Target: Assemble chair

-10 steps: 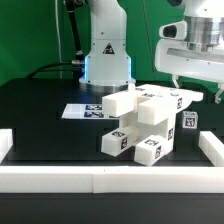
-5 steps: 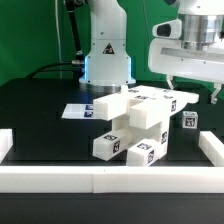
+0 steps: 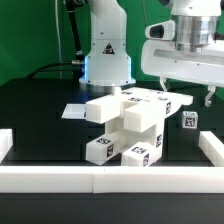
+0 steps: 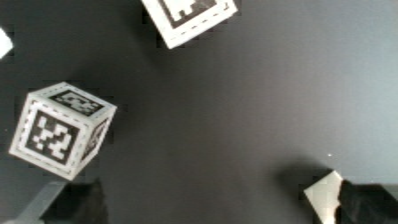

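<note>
Chair (image 3: 128, 125) looks mostly joined into one blocky stack. One small tagged block (image 3: 187, 120) sits loose beside it, probably yet to fit. Gripper (image 3: 188, 93) hangs above, spread wide and empty.

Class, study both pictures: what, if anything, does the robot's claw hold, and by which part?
Nothing is held: the claw stands open and empty, a finger pushing against the chair.

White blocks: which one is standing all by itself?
The small tagged block at the exterior view's right. It stands apart; the other white pieces are bunched together in the middle.
</note>
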Controlling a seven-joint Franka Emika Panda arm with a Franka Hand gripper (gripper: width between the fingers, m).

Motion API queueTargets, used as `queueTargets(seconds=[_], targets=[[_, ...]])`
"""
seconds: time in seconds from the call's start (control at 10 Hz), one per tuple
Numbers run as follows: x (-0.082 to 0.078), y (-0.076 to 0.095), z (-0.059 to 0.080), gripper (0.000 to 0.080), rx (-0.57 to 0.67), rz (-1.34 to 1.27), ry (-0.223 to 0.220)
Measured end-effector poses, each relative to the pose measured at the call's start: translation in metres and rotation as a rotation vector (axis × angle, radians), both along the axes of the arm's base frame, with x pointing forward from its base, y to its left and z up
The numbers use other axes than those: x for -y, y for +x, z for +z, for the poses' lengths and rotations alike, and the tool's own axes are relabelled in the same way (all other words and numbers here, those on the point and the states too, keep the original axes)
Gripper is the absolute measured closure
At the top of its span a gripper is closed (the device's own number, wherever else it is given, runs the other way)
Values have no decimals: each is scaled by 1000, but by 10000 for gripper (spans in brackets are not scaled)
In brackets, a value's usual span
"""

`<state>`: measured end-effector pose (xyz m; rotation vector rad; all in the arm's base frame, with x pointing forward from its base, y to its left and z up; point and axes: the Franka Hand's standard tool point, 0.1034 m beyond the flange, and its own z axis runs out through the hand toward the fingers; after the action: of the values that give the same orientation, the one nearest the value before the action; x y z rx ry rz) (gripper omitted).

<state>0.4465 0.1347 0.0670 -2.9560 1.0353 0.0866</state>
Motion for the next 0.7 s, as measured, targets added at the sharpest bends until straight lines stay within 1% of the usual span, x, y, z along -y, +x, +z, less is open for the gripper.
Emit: queueTargets(seconds=[0.7], targets=[[13,8,-3,150,3,-3,-7]])
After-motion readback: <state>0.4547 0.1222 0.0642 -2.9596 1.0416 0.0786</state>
